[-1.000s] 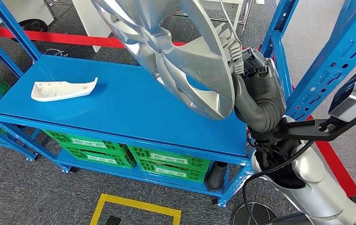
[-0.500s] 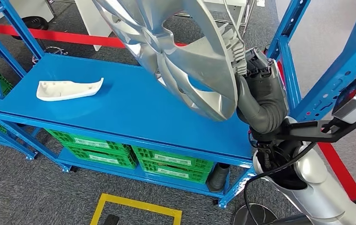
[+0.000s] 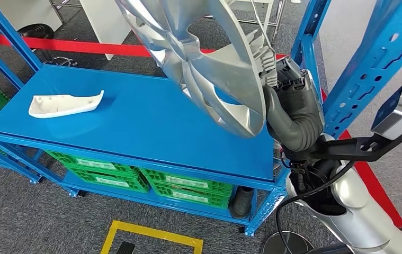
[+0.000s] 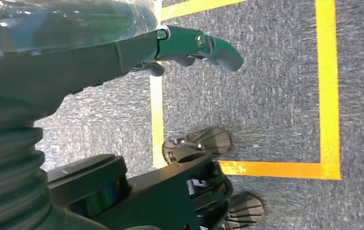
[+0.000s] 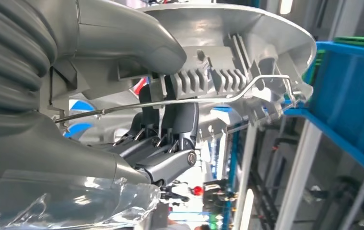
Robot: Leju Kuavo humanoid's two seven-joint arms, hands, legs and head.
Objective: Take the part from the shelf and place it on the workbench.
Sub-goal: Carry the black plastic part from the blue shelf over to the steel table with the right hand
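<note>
Above the blue shelf's (image 3: 135,127) right edge, right hand (image 3: 288,87) fingers (image 5: 170,139) clamped on silver wheel cover's (image 3: 209,58) rim.

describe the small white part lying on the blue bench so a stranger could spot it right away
Start at the blue workbench with green crates underneath. On its far left side lies the white part, flat, elongated and curved to a point. It is small and matte white, unlike the big silver wheel cover.
</note>
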